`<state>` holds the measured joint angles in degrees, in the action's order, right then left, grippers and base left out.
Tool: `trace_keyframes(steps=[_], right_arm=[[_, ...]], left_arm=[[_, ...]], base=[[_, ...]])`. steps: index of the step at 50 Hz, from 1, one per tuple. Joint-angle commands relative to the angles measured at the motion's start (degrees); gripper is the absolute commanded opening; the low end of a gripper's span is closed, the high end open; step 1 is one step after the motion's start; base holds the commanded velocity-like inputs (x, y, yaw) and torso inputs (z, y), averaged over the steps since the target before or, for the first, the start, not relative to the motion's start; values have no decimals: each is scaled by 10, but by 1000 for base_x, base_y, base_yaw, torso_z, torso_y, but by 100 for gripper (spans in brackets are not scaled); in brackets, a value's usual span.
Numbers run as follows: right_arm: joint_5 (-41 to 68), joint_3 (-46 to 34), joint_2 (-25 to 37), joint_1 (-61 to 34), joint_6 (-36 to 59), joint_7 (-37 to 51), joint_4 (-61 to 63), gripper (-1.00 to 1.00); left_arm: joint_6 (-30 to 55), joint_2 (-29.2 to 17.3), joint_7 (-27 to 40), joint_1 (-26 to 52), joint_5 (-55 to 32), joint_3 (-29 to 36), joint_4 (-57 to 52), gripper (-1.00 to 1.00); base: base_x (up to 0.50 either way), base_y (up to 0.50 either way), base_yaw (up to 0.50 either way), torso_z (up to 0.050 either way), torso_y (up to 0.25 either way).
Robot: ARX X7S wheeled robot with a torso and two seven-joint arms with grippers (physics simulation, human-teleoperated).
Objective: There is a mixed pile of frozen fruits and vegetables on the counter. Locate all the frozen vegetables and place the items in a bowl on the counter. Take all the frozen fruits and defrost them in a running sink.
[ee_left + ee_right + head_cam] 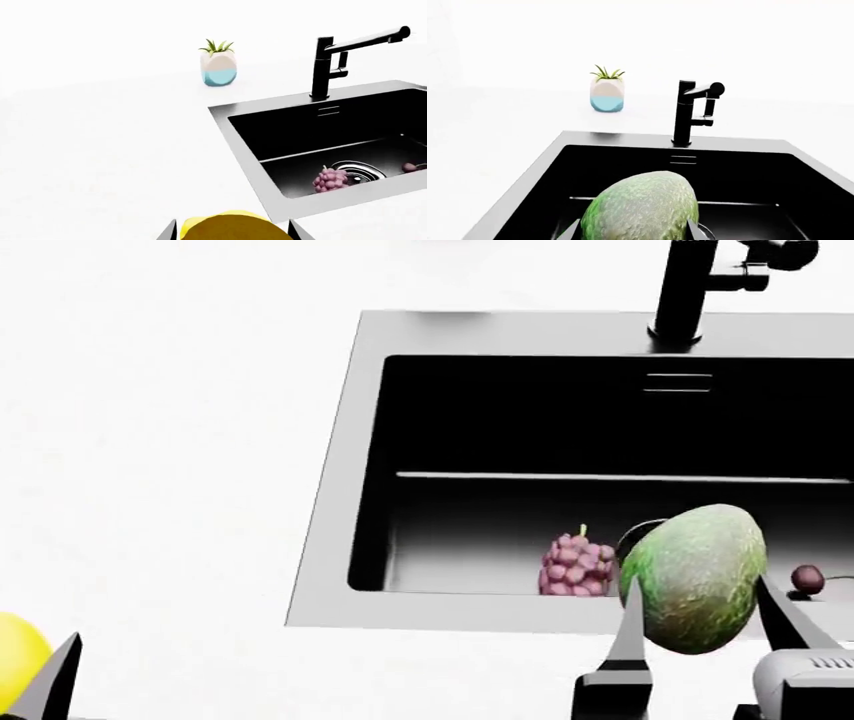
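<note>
the right claw [697, 632] is clamped on the mottled green oval [694, 578], one dark finger on each flank of it, holding it up over the near rim of the sink [327, 540]; in the right wrist view the same green lump fills the lower middle with the black basin behind it. the left claw [232, 231] grips the smooth yellow oval [230, 227], which sits between its two fingers at the edge of the left wrist view; in the head view only a sliver of the yellow and one dark finger [47, 680] show at the lower left corner, over the white surface [160, 440] and well apart from the sink. down in the basin a pink bumpy cluster [577, 565] lies on the floor just beside the round chrome drain [357, 171], and a second, smaller dark pink piece [807, 578] lies farther toward the right side; it is too small to tell whether it is a single berry or a bit of another cluster. the tall black faucet [687, 290] stands on the far rim of the sink, its spout reaching out over the basin. beyond the sink on the surface stands a small rounded white and teal pot with a spiky green plant [217, 67].
</note>
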<state>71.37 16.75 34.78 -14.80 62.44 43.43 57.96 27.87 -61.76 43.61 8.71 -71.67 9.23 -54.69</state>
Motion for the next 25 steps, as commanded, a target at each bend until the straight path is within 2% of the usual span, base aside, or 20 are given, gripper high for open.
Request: trace_keyframes(steps=[1,6,10,16,25], right_arm=[[-6,5,11,4,-11,-5,4,-100],[-19,1,15,8,-19,-17,2,-100],[-15,7,20,11,-28,-17,5,-100],[-2,16,30,9,-36,-5,5,-100],[6,16,39,10,-45,4,6,-100]], left_arm=[[4,29,116,46,-14,29,19,-100],[6,31,115,49,-13,32,20,-100],[27,52,120,82,-12,53,32,-100],[-19,10,108,4,-7,9,6,-100],[43,70,124,107,-9,69,42,-100]], base=[[-195,-500,0,0,0],[-63,-500,0,0,0],[26,-500,0,0,0],[73,-500,0,0,0],[79,-500,0,0,0]])
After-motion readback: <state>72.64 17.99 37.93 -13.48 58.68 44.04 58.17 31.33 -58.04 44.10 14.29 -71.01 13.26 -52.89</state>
